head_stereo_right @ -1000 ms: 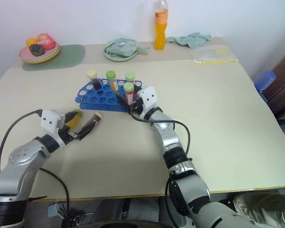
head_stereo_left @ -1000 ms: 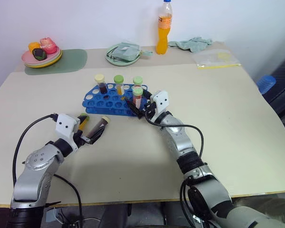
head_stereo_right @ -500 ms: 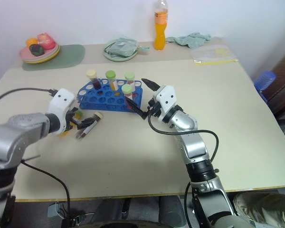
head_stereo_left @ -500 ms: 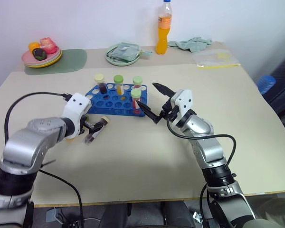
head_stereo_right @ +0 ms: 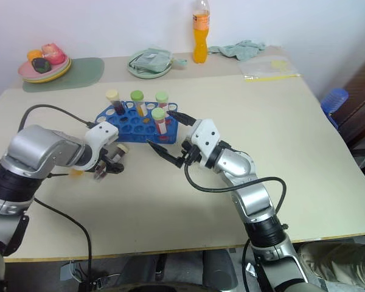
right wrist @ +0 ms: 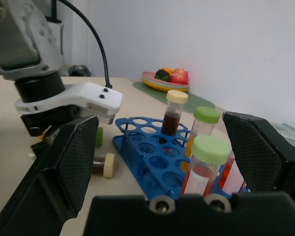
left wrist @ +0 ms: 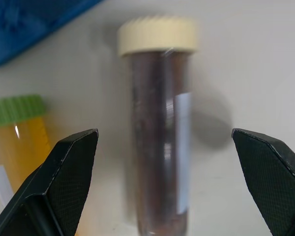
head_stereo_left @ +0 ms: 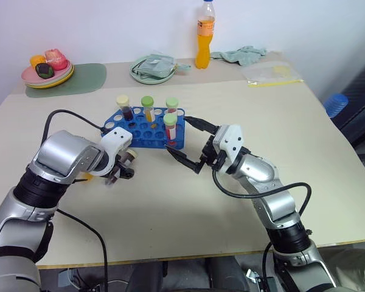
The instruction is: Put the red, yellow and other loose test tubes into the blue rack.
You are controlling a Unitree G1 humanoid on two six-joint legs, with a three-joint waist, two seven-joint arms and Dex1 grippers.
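Matte beige table (head_stereo_left: pixel 328 158); both hands, left (left wrist: pixel 169 162) and right (head_stereo_left: pixel 187 141), gape wide; ridged-cap brown tube (left wrist: pixel 160 132) lies flat.

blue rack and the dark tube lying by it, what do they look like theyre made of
Blue rack: looks like moulded plastic, one even bright blue with a slight sheen and neatly formed round holes. Dark tube: probably clear plastic, though glass can't be ruled out; the brown liquid shows through its wall and a bright highlight runs along it. Its cream cap looks like matte plastic with a finely ribbed edge.
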